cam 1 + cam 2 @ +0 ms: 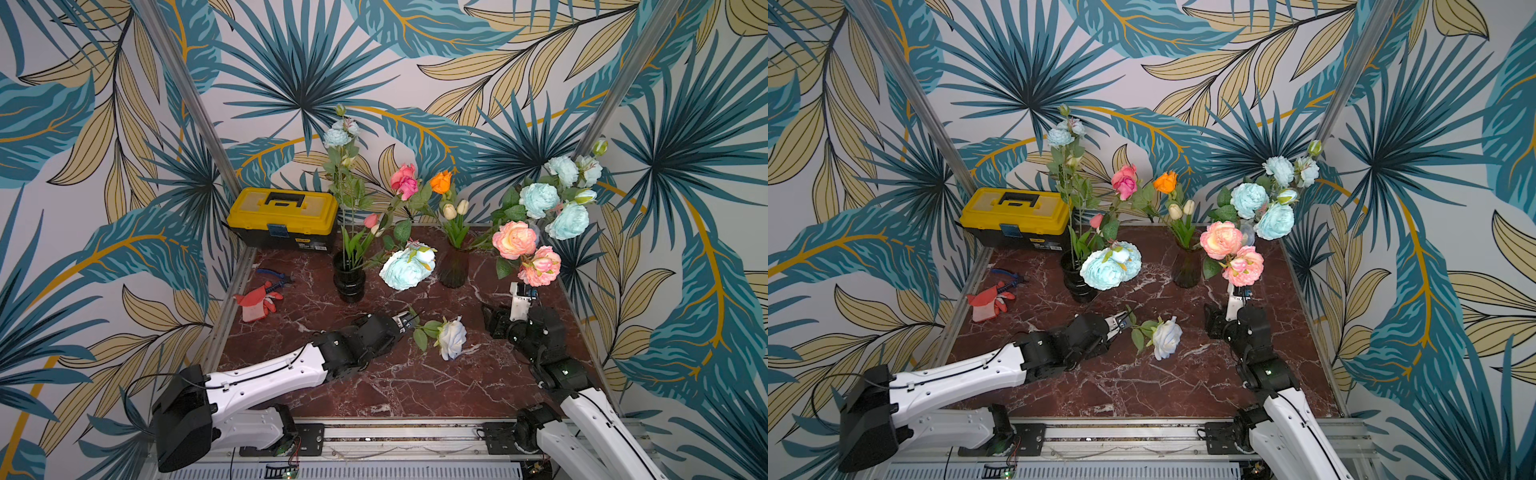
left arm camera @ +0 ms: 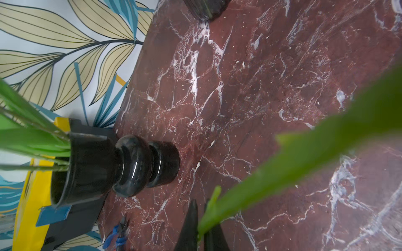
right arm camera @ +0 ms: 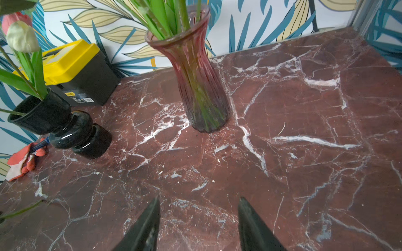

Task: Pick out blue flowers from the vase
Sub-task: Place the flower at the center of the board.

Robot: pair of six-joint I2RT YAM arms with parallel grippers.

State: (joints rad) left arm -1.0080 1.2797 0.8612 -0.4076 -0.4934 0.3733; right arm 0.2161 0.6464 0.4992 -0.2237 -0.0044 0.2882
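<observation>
Left fingers point(image 2: 191, 228): clamped on a green stem, apparently the pale rose point(image 1: 452, 338) lying on the bench point(image 1: 415, 395), probably to lay it aside. Right fingers point(image 3: 150, 219): parted, empty, aimed at the glass vase point(image 3: 200, 87). Blue flowers point(image 1: 539, 200): blooms above both vases, stems apparently seated inside.

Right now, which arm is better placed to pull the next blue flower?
Right. The right fingers stand open and empty facing the ribbed vase, near blue flowers; the left fingers are shut on a green stem.

text: none legible | toolbox point(image 3: 87, 80) front labels: too blurred to read
</observation>
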